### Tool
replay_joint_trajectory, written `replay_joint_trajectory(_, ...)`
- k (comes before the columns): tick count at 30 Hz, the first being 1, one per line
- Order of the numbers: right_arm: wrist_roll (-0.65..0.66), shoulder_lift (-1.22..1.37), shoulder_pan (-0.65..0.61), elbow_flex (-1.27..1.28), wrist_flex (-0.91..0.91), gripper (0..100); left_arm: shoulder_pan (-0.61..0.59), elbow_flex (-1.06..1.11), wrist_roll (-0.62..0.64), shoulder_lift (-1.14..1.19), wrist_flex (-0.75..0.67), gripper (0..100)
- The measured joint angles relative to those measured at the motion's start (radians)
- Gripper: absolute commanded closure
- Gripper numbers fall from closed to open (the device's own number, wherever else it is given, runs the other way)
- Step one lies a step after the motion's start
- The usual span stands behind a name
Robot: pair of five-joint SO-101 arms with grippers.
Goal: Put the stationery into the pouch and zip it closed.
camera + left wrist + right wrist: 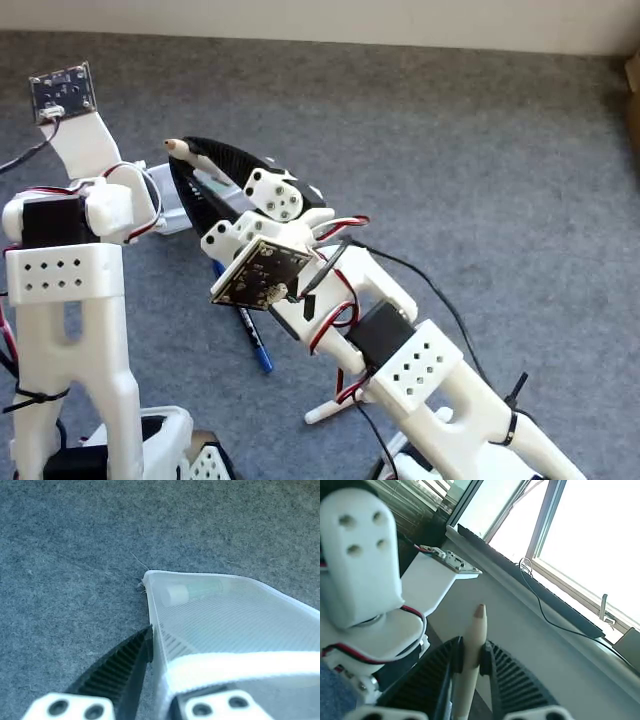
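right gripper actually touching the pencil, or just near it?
Touching. The right wrist view shows the pencil pinched between the right gripper's two black fingers, pressed against both sides with no gap.

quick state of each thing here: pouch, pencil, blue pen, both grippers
pouch: edge pinched in the left gripper, zip cannot be told
capped tube: inside the pouch
pencil: clamped in the right gripper, tip sticking out past the fingers
blue pen: lying on the carpet, outside the pouch
left gripper: shut on the pouch
right gripper: shut on the pencil
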Motion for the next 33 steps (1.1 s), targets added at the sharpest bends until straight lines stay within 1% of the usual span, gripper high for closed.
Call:
replay_joint_trajectory(10, 0.0, 0.0, 0.0, 0.0, 0.0, 98.1, 0.0, 0.0, 0.0, 0.0, 0.0, 97)
replay_joint_trajectory(14, 0.0, 0.0, 0.0, 0.0, 0.0, 89.0, 0.0, 0.0, 0.0, 0.0, 0.0, 97)
replay_joint_trajectory(16, 0.0, 0.0, 0.0, 0.0, 0.0, 86.6, 0.0, 0.0, 0.0, 0.0, 0.0, 97)
replay_joint_trajectory(23, -0.061, 0.0, 0.002, 0.0, 0.0, 86.6, 0.0, 0.0, -0.002, 0.0, 0.0, 97)
replay_joint_trajectory(33, -0.063, 0.0, 0.002, 0.0, 0.0, 86.7, 0.0, 0.0, 0.0, 0.0, 0.0, 97)
